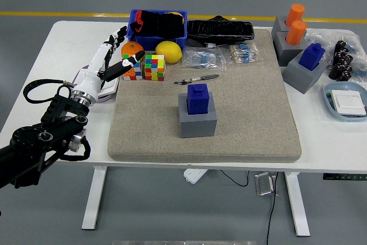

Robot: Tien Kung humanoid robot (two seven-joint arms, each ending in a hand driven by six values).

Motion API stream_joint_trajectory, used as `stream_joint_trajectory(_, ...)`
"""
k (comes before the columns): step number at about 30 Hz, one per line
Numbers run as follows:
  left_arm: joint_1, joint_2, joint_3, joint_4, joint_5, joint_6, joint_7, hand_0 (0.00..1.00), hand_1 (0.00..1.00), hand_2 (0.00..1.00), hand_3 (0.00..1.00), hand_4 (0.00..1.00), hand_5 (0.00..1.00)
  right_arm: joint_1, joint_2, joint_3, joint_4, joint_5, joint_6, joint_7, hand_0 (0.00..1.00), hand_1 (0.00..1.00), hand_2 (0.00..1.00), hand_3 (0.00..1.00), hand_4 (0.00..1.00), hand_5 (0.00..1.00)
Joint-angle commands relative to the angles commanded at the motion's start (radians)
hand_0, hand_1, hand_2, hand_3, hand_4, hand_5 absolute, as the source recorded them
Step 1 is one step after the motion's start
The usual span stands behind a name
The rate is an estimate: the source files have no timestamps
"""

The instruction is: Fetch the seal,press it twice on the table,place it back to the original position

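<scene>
Left hand (109,58): at the left of the frame, above the table's left part, fingers spread apart and holding nothing; it is well apart from the seal.
Left arm: black, it comes in from the lower left corner and reaches up to the right.
Seal (198,97): blue, standing upright on the grey block (198,123), near the middle of the frame.
Grey mat (252,113): it lies under the block and covers the middle of the white table (63,44).
Pen (198,78): on the mat, just above the seal.
2 colour cubes (143,66): side by side, just right of the hand's fingertips.
Orange (131,49) and lemon (168,51): behind the cubes, in front of the blue bin (158,26).
Upper right of the frame: 1 more blue seal (312,55) and 2 orange ones (295,24) on grey blocks.
</scene>
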Motion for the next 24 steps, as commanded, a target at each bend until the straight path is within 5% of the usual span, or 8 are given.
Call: stream_joint_trajectory(24, 0.000, 0.002, 0.013, 0.046, -0.009, 0.000, 0.026, 0.947, 0.921, 0.950, 0.994, 0.891, 0.428, 0.002, -0.002, -0.005, 0.000, 0.002, 0.000, 0.000, 0.836, 0.761, 0.754, 0.695, 0.757, 0.363)
